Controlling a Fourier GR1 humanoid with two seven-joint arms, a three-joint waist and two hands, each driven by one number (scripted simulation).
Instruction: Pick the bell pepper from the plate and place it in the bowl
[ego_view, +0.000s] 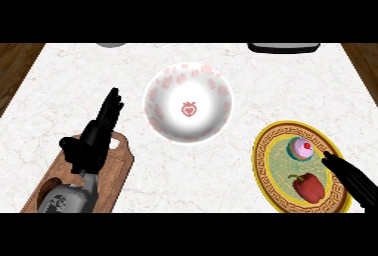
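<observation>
Right hand (353, 180) open beside bell pepper (308, 187); no writing.

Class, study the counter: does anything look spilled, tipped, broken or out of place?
Nothing stands out. The bell pepper lies on the yellow plate beside a cupcake. The white bowl sits upright with nothing in it. The left hand rests over a wooden board; the right hand reaches over the plate's edge.
</observation>
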